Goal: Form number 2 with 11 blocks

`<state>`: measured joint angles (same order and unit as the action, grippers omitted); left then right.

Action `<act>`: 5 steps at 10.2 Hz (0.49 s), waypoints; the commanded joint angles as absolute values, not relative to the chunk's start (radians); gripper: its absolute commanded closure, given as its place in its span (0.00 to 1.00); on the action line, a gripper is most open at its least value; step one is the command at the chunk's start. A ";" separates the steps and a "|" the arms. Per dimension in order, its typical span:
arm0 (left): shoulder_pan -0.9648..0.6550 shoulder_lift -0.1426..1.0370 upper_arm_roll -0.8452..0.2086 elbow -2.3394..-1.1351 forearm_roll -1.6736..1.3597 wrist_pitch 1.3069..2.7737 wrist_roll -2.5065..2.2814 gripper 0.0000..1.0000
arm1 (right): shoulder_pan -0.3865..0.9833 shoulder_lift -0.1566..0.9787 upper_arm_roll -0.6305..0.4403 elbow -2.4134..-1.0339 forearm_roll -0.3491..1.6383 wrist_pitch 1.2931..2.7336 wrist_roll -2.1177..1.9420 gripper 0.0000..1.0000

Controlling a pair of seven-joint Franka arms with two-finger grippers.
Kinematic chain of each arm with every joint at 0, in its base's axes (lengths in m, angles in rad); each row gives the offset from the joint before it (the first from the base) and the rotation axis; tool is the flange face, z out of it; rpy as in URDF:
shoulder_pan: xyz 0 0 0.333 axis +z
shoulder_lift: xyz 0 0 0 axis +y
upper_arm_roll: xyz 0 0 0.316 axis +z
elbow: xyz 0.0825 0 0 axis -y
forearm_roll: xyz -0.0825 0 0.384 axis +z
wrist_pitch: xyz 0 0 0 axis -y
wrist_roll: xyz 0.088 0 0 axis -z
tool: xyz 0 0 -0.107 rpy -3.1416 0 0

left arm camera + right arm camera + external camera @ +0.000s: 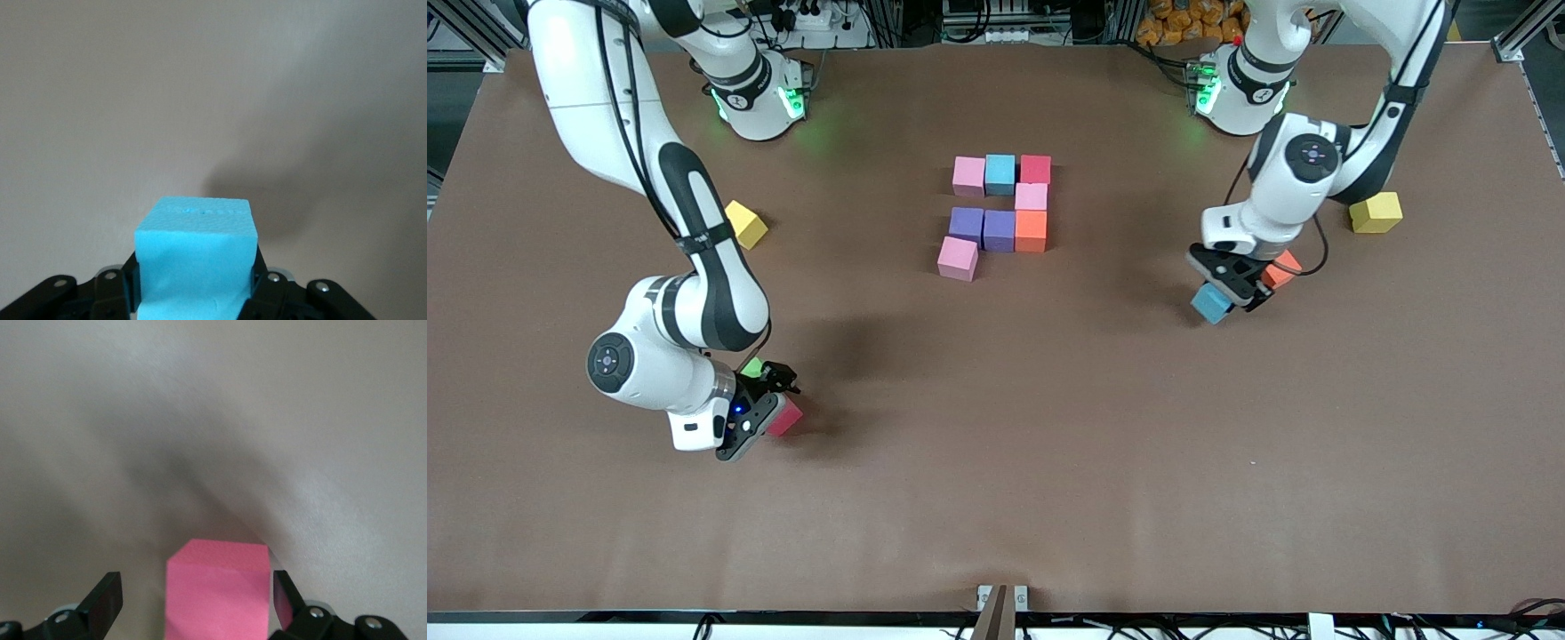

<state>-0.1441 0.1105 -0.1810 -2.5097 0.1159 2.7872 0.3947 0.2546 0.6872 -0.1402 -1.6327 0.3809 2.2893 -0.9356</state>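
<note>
Eight cubes of the number 2 (1000, 209) lie at the table's middle: a row of pink, light blue and crimson, a pink one under the crimson, a row of two purple and an orange, then a pink cube (958, 258) nearest the front camera. My left gripper (1220, 296) is closing on a light blue cube (1211, 304); the left wrist view shows that gripper (195, 283) and the cube (197, 243). An orange cube (1282, 269) lies beside it. My right gripper (772, 405) is open, with its fingers astride a crimson cube (787, 418); the right wrist view shows that gripper (197, 600) and the cube (217, 593).
A green cube (752, 366) lies right beside the right gripper. One yellow cube (745, 224) lies toward the right arm's end of the table and another yellow cube (1376, 212) toward the left arm's end.
</note>
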 commanded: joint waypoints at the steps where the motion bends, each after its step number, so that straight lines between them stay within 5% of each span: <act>1: -0.240 0.152 -0.170 -2.326 0.123 2.598 0.177 1.00 | 0.221 0.712 -0.124 -1.612 0.411 2.298 -0.950 0.00; 5: -0.576 0.225 0.042 -2.082 0.001 2.349 -0.049 1.00 | 0.207 0.718 -0.124 -1.621 0.437 2.296 -0.887 0.05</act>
